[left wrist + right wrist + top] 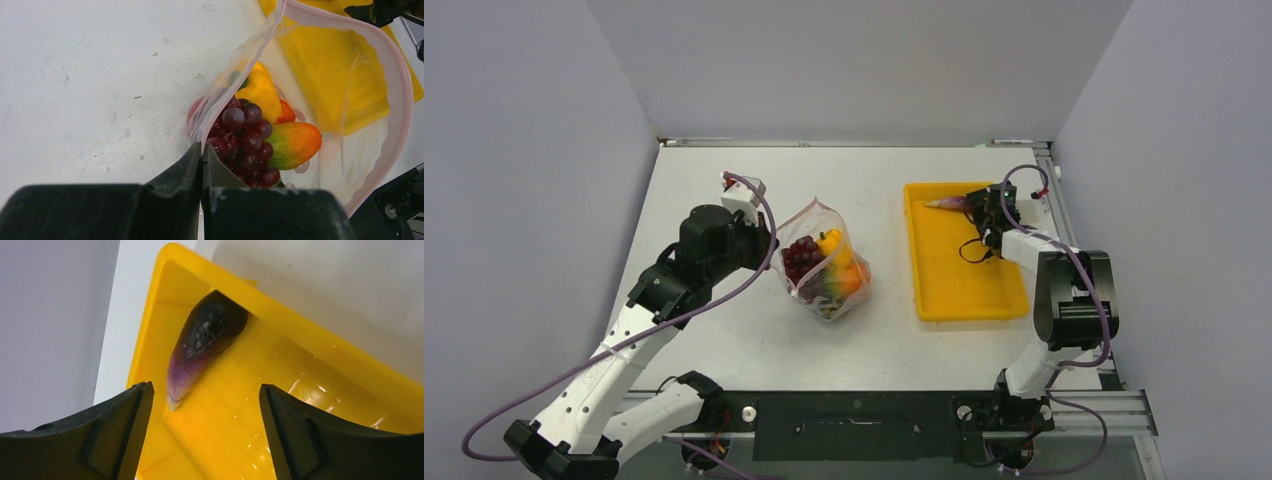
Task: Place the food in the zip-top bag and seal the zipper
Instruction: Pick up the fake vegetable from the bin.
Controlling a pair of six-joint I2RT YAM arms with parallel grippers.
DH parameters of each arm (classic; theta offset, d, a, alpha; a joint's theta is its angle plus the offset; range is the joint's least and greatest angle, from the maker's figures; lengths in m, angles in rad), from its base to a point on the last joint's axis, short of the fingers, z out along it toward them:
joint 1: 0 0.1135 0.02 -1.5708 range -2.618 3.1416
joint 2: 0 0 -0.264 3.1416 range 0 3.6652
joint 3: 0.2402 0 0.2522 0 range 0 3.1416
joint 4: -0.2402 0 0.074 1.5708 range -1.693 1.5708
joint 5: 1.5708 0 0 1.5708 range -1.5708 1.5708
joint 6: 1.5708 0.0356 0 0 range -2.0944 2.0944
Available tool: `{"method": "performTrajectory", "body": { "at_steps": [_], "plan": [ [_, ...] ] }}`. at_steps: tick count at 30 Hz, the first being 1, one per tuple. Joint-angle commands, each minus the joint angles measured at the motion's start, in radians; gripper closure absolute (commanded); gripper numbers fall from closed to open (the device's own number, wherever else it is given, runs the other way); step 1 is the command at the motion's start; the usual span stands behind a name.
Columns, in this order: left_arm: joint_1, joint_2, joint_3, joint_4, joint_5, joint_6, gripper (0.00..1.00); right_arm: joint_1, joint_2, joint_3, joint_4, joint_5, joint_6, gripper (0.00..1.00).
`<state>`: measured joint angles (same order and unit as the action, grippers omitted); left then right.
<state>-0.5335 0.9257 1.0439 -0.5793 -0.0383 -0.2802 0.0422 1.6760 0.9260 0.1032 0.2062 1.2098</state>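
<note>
The eggplant (205, 342) is seen ahead between spread, empty right fingers (125, 432) (lengthwise, pointing away). The zip-top bag (400, 100) is pinched by closed left fingers (175, 180).

I see my tool (204, 390) spread wide, the eggplant (207, 342) lying just ahead of its fingers in the yellow tray (240, 435).
</note>
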Motion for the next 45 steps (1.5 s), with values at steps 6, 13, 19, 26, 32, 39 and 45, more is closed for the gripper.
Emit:
{"method": "performTrajectory", "body": {
  "at_steps": [6,13,19,26,32,39,45],
  "plan": [
    [0.009,-0.005,0.008,0.051,0.023,-0.007,1.0,-0.027,0.096,0.008,0.133,-0.045,0.159,0.25],
    [0.009,-0.003,0.008,0.05,0.023,-0.006,1.0,-0.036,0.157,0.016,0.18,-0.046,0.228,0.27],
    [0.009,0.004,0.008,0.049,0.023,-0.005,1.0,-0.039,0.198,0.037,0.183,-0.032,0.248,0.28],
    [0.009,0.013,0.009,0.049,0.026,-0.005,1.0,-0.039,0.227,0.062,0.165,-0.014,0.251,0.28],
    [0.009,0.018,0.009,0.049,0.029,-0.005,1.0,-0.03,0.238,0.084,0.121,0.023,0.229,0.3],
    [0.009,0.021,0.007,0.049,0.029,-0.005,1.0,-0.028,0.27,0.113,0.102,0.045,0.215,0.33],
    [0.009,0.024,0.007,0.049,0.031,-0.005,1.0,-0.025,0.296,0.126,0.112,0.046,0.212,0.43]
  ]
}}
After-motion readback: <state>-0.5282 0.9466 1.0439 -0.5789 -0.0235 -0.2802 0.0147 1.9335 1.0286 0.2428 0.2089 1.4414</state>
